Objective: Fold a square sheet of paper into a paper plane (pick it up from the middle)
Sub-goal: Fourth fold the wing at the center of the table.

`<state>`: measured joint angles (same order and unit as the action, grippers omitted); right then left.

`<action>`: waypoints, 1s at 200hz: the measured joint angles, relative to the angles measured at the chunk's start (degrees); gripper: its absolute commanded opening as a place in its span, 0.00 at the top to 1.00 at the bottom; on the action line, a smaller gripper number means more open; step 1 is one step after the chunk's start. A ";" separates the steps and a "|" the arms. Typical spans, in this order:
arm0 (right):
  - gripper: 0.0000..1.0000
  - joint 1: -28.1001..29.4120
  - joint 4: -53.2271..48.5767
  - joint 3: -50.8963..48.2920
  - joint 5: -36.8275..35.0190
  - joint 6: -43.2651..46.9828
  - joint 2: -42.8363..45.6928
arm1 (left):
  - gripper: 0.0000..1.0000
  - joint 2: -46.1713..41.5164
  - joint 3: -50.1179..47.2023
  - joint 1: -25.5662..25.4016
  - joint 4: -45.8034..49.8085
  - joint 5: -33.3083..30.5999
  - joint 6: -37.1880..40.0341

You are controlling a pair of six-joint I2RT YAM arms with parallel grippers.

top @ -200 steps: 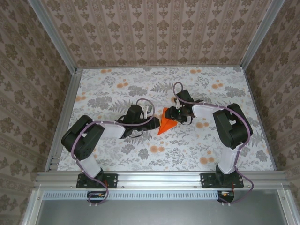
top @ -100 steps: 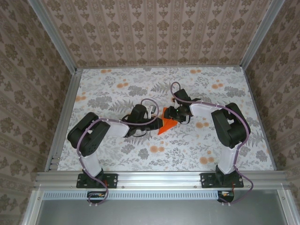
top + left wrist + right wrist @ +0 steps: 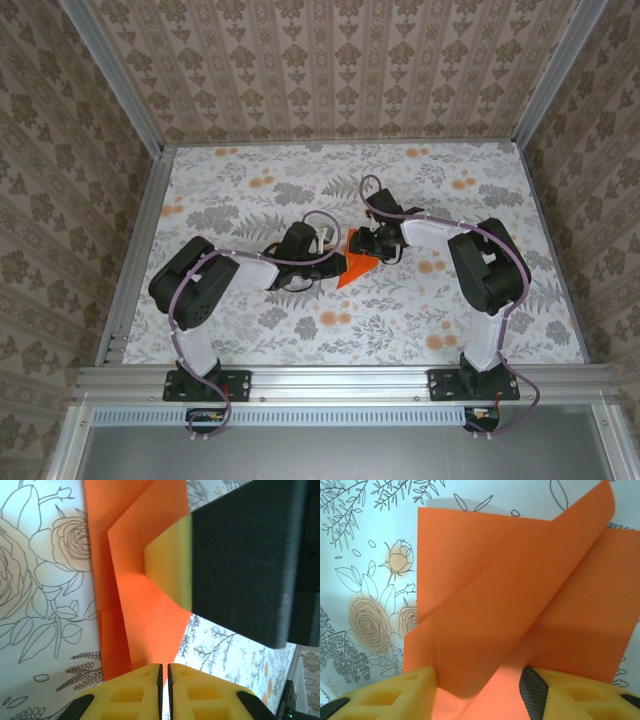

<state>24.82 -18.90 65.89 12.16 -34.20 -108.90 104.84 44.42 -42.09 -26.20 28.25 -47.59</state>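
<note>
The square sheet of paper (image 3: 354, 268), bright orange and already creased into overlapping layers, lies on the flower-printed bench (image 3: 250, 190) between the two hands, which meet almost tip to tip over it. The left hand (image 3: 337, 263) reaches it from one side with its yellow fingers (image 3: 135, 690) drawn together, a hairline slit between them. The sheet (image 3: 145, 610) starts right at those fingertips and runs straight ahead of them, but whether an edge is nipped in the slit cannot be told. The right hand (image 3: 366, 246) faces it from the opposite side with its fingers held well apart, roughly half spread, gripping nothing. In the right wrist view the sheet (image 3: 520, 620) lies ahead of and between those fingers (image 3: 410, 692), with one flap lifted off the layer beneath and curling up across the gap. Seen from the left wrist, one yellow pad (image 3: 167, 565) of the right hand sits down on the folded layers, just ahead and to the right of the left fingertips.
</note>
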 measured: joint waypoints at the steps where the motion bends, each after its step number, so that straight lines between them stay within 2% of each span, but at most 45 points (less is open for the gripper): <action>1: 0.49 0.00 -0.02 0.02 0.00 -0.02 0.00 | 0.88 0.04 0.02 0.00 0.00 0.00 0.00; 131: 0.49 1.44 -4.52 3.56 -3.54 0.85 -2.03 | 0.90 1.14 0.35 0.00 1.99 -1.73 0.04; 200: 0.50 2.25 -6.67 5.16 -5.75 0.83 -2.97 | 0.86 -4.85 -1.68 0.17 3.04 -5.46 -0.02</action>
<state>27.07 -25.56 71.05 6.42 -33.36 -111.87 99.98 42.74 -41.91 -23.16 22.79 -47.62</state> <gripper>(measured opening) 0.503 0.141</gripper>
